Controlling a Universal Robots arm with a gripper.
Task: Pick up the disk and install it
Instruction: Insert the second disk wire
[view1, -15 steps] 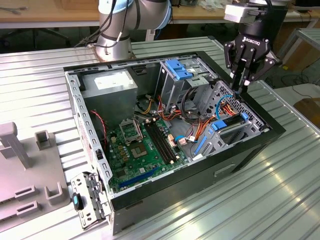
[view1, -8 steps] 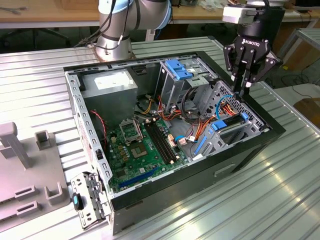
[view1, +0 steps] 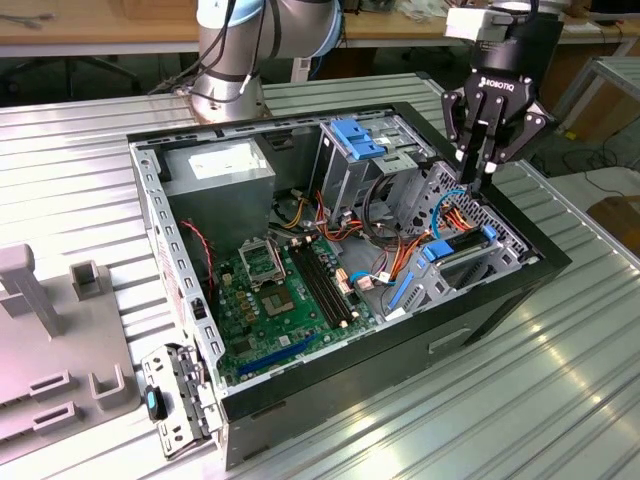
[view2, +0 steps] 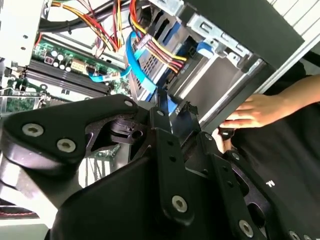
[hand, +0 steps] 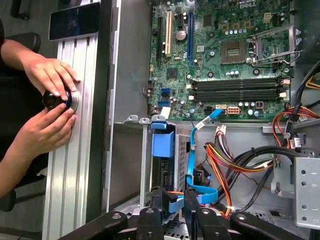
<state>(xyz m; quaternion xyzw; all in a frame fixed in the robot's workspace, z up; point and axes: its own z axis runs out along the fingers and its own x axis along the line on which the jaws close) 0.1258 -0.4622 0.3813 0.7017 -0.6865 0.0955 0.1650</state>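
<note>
Disk (view1: 455, 250), one, sits in the drive cage at the exterior view's right, inside one open computer case (view1: 180, 300). Above it, one gripper (view1: 484, 172) hangs, fingers partly open, empty. Ribbed metal counter (view1: 80, 190) beneath.

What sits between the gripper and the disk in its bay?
In the first wrist view, blue cables and orange wires lie beside the disk, above the gripper.
</note>
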